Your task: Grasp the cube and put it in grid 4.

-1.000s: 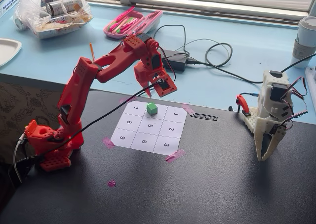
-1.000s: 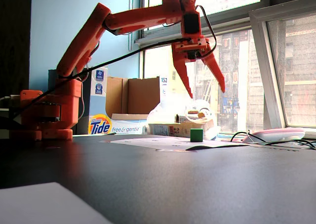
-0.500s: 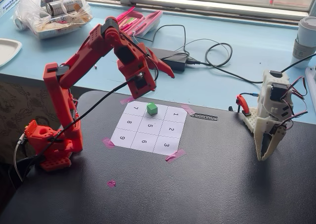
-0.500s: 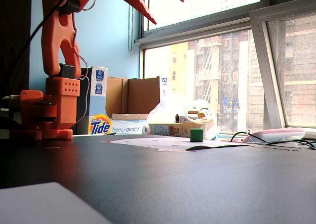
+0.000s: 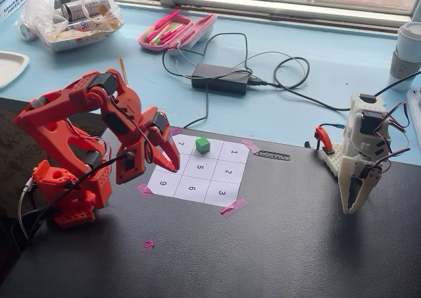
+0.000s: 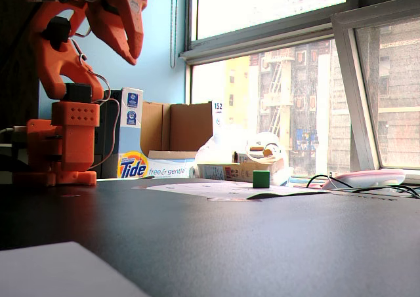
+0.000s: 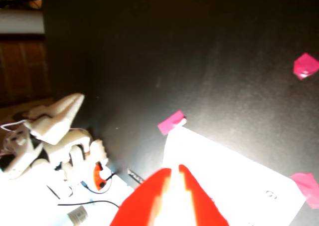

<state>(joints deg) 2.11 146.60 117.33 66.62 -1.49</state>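
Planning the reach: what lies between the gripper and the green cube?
In a fixed view, only bare white paper: cell 7 and its border separate the gripper from the cube sitting in grid 4. Nothing stands in the way.

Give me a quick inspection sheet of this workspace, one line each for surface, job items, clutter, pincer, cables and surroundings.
Surface: black table; numbered sheet held by pink tape.
Job's things: green cube sits on the cell marked 4.
Clutter: loose pink scrap; white arm parked at right.
Grippers: orange pincer nearly closed, empty, beside the sheet.
Cables: power brick with looped leads.
Surroundings: pencil case, window, detergent box.
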